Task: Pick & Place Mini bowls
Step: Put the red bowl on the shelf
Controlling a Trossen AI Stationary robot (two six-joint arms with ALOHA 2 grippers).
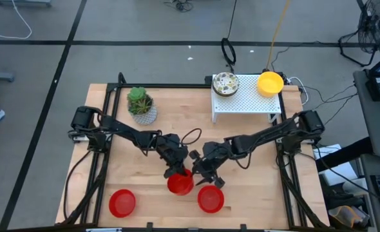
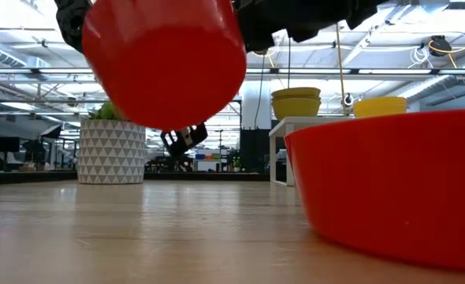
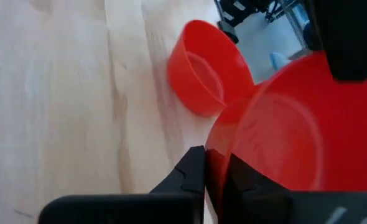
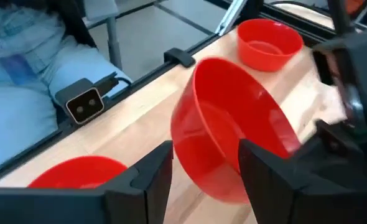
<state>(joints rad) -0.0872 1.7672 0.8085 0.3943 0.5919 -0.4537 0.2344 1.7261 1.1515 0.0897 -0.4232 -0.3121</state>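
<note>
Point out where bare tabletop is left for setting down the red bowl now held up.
Free: the wood between the plant pot and the white rack, and the front strip between the front-left red bowl and the centre. Crowded: mid-front, where the left claw pinches the lifted red bowl, beside the open right claw and another red bowl.

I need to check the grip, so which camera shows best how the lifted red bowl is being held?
The left wrist view: the left hand is shut on the lifted red bowl, pinching its rim. The right wrist view shows the bowl tilted beyond the open right hand. The high view shows it small between both hands; the low view shows only its underside, off the table.
</note>
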